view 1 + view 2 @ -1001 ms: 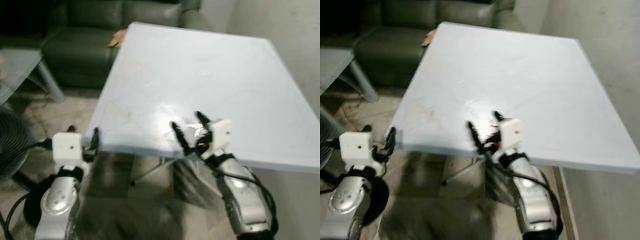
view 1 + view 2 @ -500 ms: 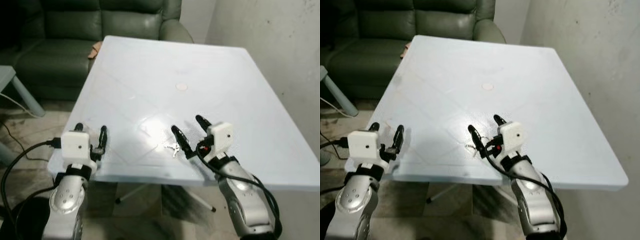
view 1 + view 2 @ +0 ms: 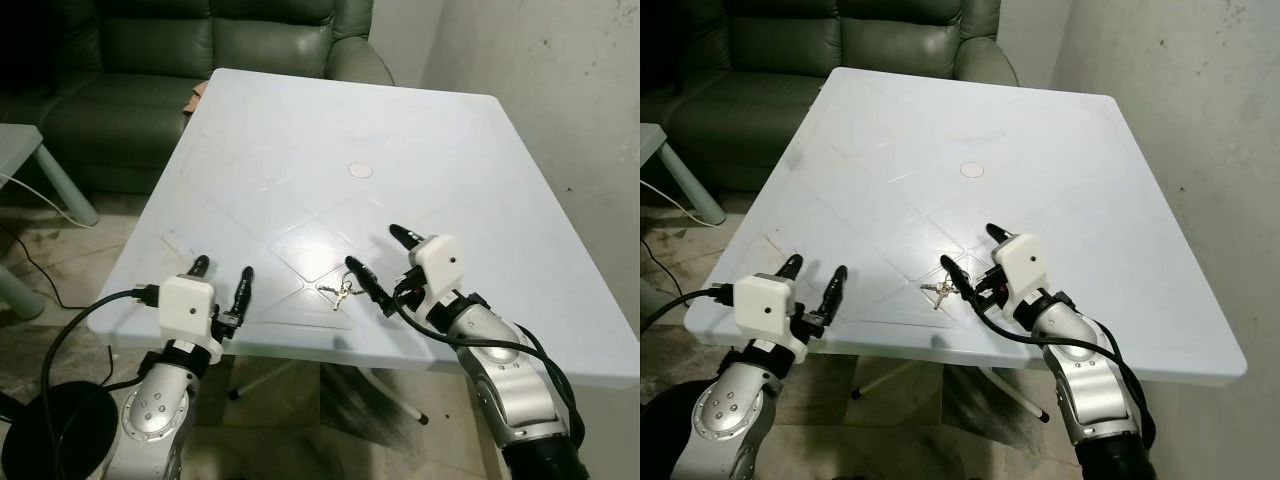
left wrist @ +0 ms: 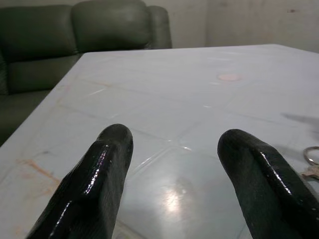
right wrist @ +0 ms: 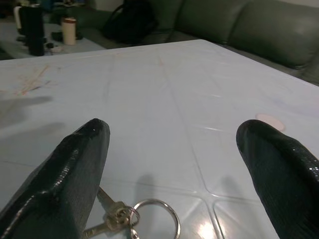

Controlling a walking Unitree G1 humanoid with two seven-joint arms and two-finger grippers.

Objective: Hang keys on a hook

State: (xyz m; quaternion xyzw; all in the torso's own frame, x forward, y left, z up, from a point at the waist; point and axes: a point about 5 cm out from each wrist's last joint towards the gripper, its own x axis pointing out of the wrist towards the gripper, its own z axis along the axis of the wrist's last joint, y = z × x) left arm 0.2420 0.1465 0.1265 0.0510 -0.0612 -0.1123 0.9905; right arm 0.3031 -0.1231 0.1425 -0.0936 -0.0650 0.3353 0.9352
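No legible text, label or number anywhere, seemingly.

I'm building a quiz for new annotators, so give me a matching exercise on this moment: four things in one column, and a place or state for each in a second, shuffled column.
Things:
1. keys
2. right gripper
3. left gripper
4. sofa

Places or states:
A. open, at the table's near left edge, nothing between its fingers
B. beyond the table's far edge
C. lying flat on the table, by a black fingertip
D. open, low over the table, right next to the keys

Pairs: 1-C, 2-D, 3-A, 4-B
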